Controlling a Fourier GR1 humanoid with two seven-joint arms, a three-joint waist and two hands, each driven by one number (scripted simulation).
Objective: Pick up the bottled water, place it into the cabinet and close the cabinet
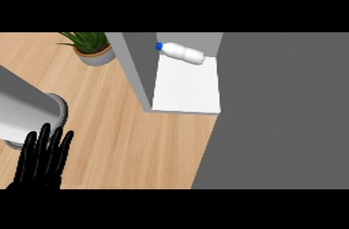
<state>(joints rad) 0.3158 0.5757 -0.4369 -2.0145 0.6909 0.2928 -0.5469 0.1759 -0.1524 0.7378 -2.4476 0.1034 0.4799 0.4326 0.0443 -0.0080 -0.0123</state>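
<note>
- The bottled water already lies on its side on the white cabinet shelf, at the far end, blue cap pointing left. You can treat the placing as done; the step in hand is closing the cabinet.
- Only one robot hand shows: the left robot hand, at the near left edge over the worktop, fingers straight and pointing up, holding nothing. It looks to be resting there, so leave it alone.
- The right robot hand is out of view, so you cannot tell its state. Bring it into sight before you commit to any push.
- The big grey panel filling the right side is likely the open door, though its hinge and edge are hard to make out. Confirm which way it swings first.
- Push with flat, straight fingers on the panel's outer face, well away from the hinge side, and sweep it leftwards across the opening in one steady arc.
- Watch the bottle as the door comes round: it is round and on its side, so a jolt could set it rolling toward the near edge of the shelf.
- Keep your arm off the potted plant at the far left.
</note>
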